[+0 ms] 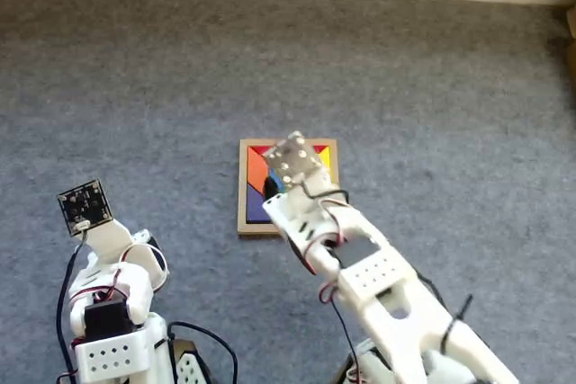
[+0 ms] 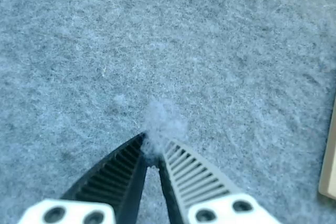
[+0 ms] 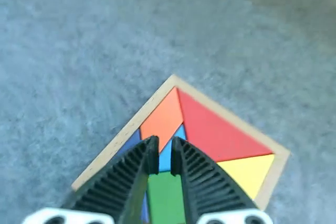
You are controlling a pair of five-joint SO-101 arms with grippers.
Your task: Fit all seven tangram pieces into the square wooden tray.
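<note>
The square wooden tray [image 1: 243, 188] lies mid-table with coloured tangram pieces flat inside it. In the right wrist view I see a red triangle [image 3: 215, 129], an orange parallelogram [image 3: 165, 115], a yellow triangle [image 3: 249, 174], a green piece [image 3: 165, 198], a light blue piece [image 3: 167, 156] and a dark blue piece [image 3: 130, 142] inside the tray's rim [image 3: 105, 157]. My right gripper [image 3: 165, 148] hovers over the tray's middle, slightly open, with nothing between its fingers. The right arm [image 1: 310, 200] covers part of the tray. My left gripper [image 2: 152, 157] is shut over bare carpet.
Grey carpet [image 1: 135, 87] covers the table all around the tray. The left arm [image 1: 108, 240] sits folded at the near left, well away from the tray. A corner of the tray [image 2: 329, 171] shows in the left wrist view.
</note>
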